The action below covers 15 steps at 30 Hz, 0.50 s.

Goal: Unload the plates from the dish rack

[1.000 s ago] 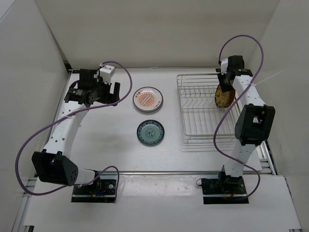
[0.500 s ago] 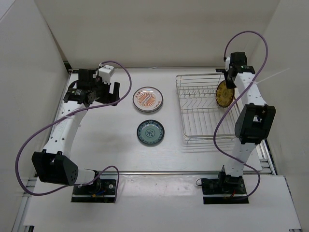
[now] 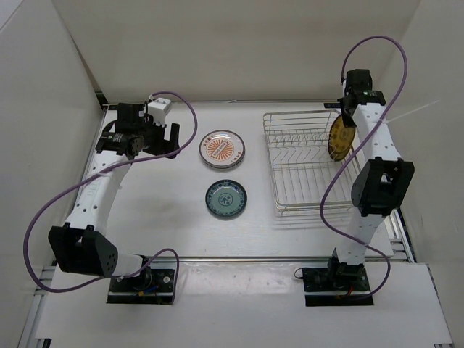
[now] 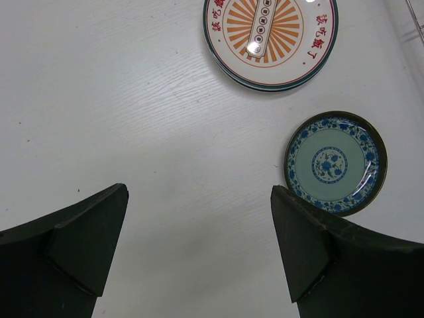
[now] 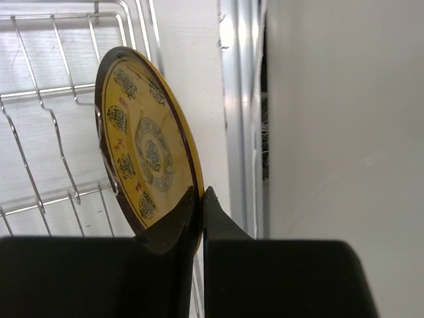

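Note:
My right gripper (image 3: 346,110) is shut on the rim of the golden-yellow plate with brown edge (image 3: 338,140), holding it on edge above the right side of the chrome wire dish rack (image 3: 304,190). In the right wrist view the plate (image 5: 142,152) stands upright, pinched at its lower edge by my gripper (image 5: 201,193), with rack bars (image 5: 40,106) behind it. An orange-centred white plate (image 3: 222,148) and a teal plate (image 3: 225,199) lie flat on the table. My left gripper (image 3: 168,140) is open and empty at the back left; its view shows the orange plate (image 4: 270,38) and the teal plate (image 4: 335,163).
White walls close in the table on the left, back and right. The right wall (image 5: 344,132) is close beside the held plate. A metal rail (image 5: 242,99) runs along the table's right edge. Purple cables loop over both arms.
My right gripper has risen and shifted slightly right with the yellow plate, lifting it up out of the rack bars. The left arm has not moved.

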Each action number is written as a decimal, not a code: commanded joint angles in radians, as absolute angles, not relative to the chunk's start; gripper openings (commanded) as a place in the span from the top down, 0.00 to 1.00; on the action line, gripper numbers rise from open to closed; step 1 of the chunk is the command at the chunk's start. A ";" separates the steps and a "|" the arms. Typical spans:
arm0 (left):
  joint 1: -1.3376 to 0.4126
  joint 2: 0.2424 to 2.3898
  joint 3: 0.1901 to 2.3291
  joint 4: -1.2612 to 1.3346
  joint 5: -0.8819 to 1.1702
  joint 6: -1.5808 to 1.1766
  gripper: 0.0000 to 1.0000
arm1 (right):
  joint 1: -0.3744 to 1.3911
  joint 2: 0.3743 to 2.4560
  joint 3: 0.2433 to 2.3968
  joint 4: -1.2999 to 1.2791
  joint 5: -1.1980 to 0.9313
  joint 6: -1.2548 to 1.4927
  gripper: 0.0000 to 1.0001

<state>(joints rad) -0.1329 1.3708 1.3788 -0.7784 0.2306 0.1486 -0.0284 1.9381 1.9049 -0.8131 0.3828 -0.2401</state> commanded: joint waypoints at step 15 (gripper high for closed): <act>-0.238 1.584 1.679 -0.684 0.425 0.135 0.00 | 0.080 1.491 1.931 -0.897 0.306 -0.180 0.99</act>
<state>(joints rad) -0.1898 1.5814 1.5929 -0.7322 0.3111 0.1417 0.0792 1.5433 1.9236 -0.8627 0.4194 -0.2222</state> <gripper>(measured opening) 0.995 0.034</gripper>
